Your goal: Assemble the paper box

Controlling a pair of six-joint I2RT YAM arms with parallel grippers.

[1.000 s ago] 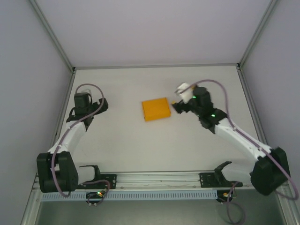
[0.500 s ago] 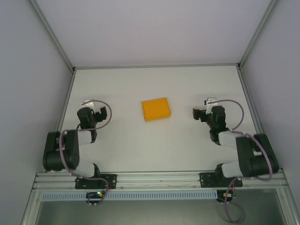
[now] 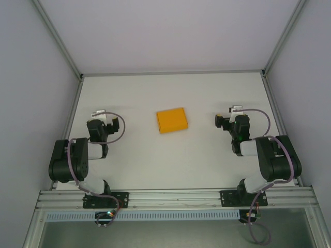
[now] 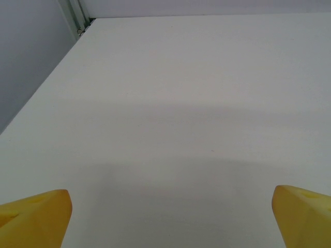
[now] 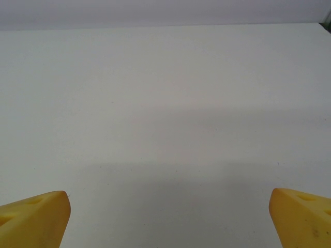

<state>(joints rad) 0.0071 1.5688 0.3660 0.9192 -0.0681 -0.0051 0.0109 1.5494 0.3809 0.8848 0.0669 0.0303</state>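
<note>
The paper box is a small, shut, bright orange rectangular box lying flat on the white table, in the middle toward the back. My left gripper rests folded back at the left, well apart from the box. My right gripper rests folded back at the right, also apart from it. In the left wrist view the yellow fingertips stand wide apart, and the left gripper is open over bare table. In the right wrist view the right gripper is open too, its fingertips at the frame's corners.
Grey walls with metal corner posts enclose the table on three sides. A metal rail carrying the arm bases runs along the near edge. A wall corner lies far ahead in the left wrist view.
Both arms have drawn back from the box and folded down near their bases. The right gripper, close beside the box a second ago, now sits far to its right. The box has not moved.
</note>
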